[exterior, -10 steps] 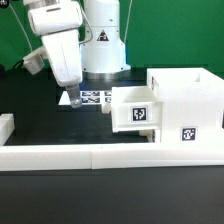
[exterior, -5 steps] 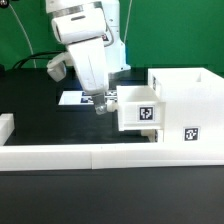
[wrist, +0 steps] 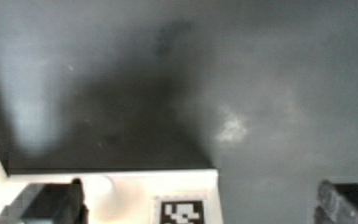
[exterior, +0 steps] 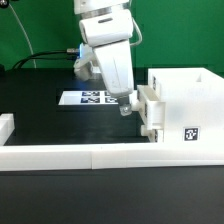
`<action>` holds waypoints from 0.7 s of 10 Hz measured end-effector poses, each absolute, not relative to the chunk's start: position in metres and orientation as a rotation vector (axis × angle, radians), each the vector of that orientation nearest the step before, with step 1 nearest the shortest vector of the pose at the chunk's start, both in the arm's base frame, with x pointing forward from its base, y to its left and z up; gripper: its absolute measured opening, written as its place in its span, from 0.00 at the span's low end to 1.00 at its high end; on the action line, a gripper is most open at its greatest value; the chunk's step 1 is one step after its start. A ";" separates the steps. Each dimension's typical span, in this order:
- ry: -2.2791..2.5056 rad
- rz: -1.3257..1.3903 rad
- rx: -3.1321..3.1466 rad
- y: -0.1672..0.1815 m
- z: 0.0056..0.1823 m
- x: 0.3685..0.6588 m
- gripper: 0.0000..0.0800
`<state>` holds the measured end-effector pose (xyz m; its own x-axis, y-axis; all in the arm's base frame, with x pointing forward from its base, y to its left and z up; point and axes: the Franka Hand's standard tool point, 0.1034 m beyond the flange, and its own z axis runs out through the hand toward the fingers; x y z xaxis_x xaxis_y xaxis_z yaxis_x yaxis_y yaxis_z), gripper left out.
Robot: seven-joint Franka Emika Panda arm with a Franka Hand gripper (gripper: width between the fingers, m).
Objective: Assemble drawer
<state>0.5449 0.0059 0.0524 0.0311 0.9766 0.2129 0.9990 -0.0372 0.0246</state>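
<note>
Drawer assembly inspected from the exterior view's left to its right. At far left a small white block [exterior: 6, 126] sits on the black table [exterior: 40, 110], just behind the long low border wall [exterior: 60, 155] that runs along the front. Behind centre lies the marker board [exterior: 88, 97], flat and carrying only its tags. The arm [exterior: 108, 45] descends over centre, with the gripper [exterior: 126, 106] low at the open face of the box shell [exterior: 185, 105]. A small tray [exterior: 150, 112] sits partly inserted in that face, projecting toward the arm; the gripper tips appear to be at or against its outer end, though actual contact cannot be confirmed. One tag [exterior: 188, 133] shows on the shell's front.

In the wrist view two dark fingertips [wrist: 51, 203] stand well apart with nothing between them, so the jaws are spread and hold nothing. A white edge with a tag [wrist: 185, 211] lies below them.

Judged step: pushing the tray home. Risks: an off-centre push could skew the tray and jam it in the shell; the shell looks free-standing and could slide toward the exterior view's right under load; the tip could slip off the tray's thin wall.
</note>
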 end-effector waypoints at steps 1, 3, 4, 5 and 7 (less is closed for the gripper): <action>-2.074 -0.255 -2.164 0.011 0.052 0.544 0.81; -2.054 -0.247 -2.173 0.019 0.051 0.542 0.81; -2.045 -0.244 -2.177 0.022 0.051 0.541 0.81; -2.039 -0.242 -2.178 0.025 0.050 0.539 0.81; -2.033 -0.237 -2.180 0.023 0.049 0.537 0.81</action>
<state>0.5369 0.0234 0.0491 0.0682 0.9737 0.2173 0.9976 -0.0694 -0.0023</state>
